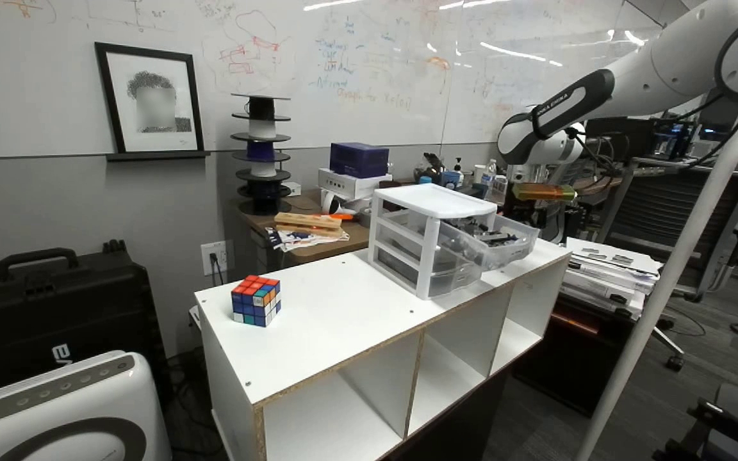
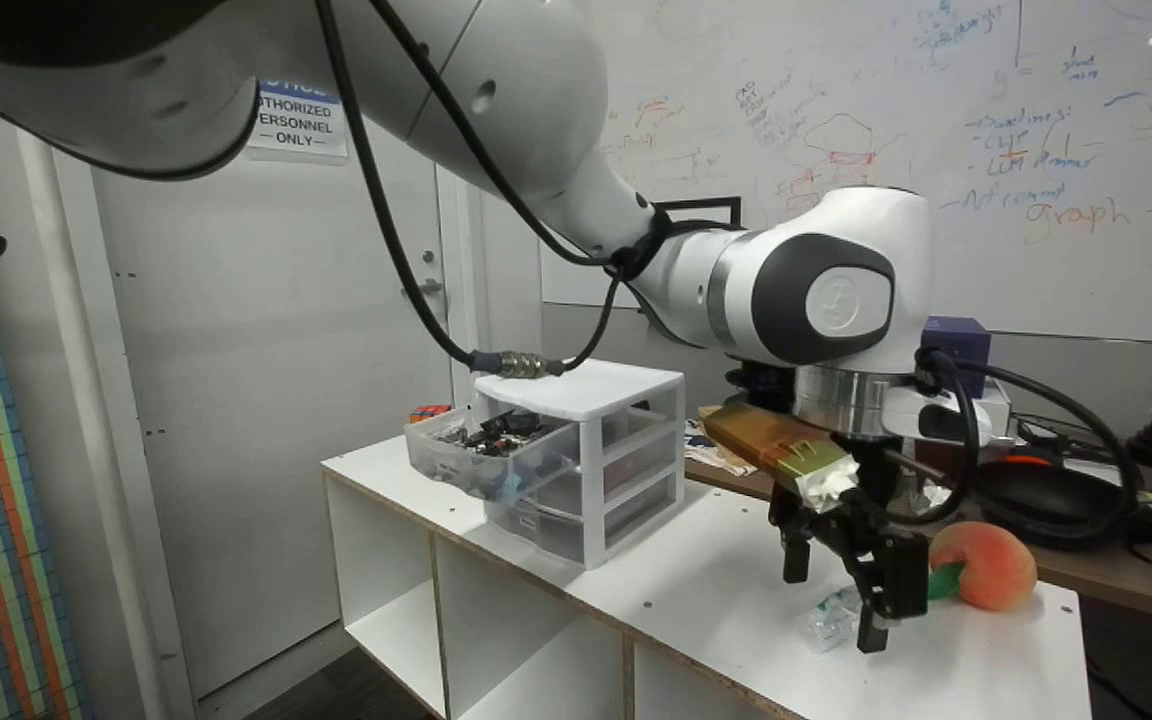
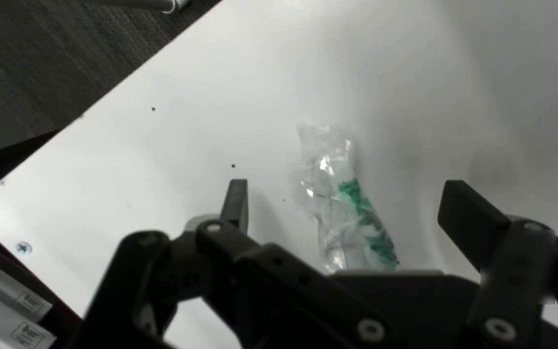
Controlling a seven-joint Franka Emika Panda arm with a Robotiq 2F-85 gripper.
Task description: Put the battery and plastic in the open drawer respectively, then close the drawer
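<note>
two fingers (image 3: 235,204) stand spread above one clear plastic wrapper (image 3: 339,208), while one drawer (image 2: 454,467) juts from one three-tier unit (image 2: 586,385).

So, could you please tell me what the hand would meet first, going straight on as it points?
Likely the clear plastic wrapper, or the white shelf top if the open hand straddles it; depth is unclear.
</note>
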